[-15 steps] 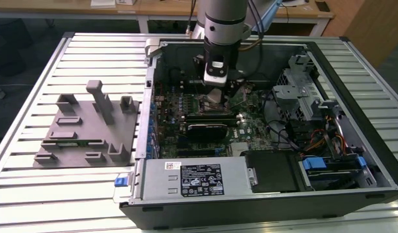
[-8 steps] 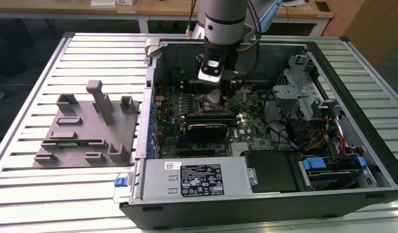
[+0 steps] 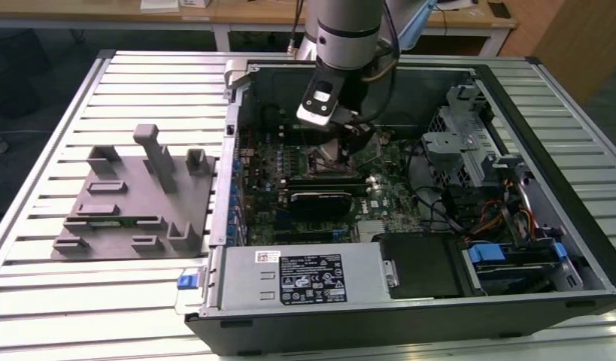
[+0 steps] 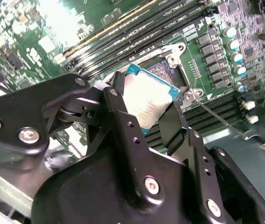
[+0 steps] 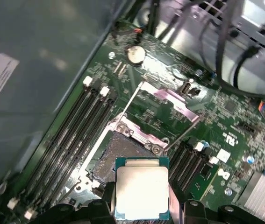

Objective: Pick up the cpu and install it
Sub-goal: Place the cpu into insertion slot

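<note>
Arm is reaching down into the open case (image 3: 408,335), which is lying on the bench (image 3: 137,301). It is working over the far part of the board (image 3: 388,188), toward the exterior view's centre.

The fingers (image 4: 123,126) are clamping the cpu (image 4: 148,100) by two opposite edges, with the silver lid facing the wrist cameras. The chip is hanging just above the socket (image 5: 116,161) and is not seated. In the first wrist view it is covering one edge of the socket while most of the pin field is showing beyond it. The load plate (image 5: 169,100) is standing swung open and the lever (image 4: 221,119) is lying released beside the socket, so the way in is open.

Step in hand, as I judge it, is aligning the chip over the socket for seating.

Notes on doing it well:
- Centring should be finished while the chip is in the air — no sliding across the pins, which are likely fragile.
- Chip edges should be running parallel to the socket frame, with the marked corner matched. I cannot make out the marker here.
- The chip should be going down flat. Whether it is level with the board now I cannot tell.
- The drop should be straight and light, with no pressing, and clear of the raised plate.
</note>
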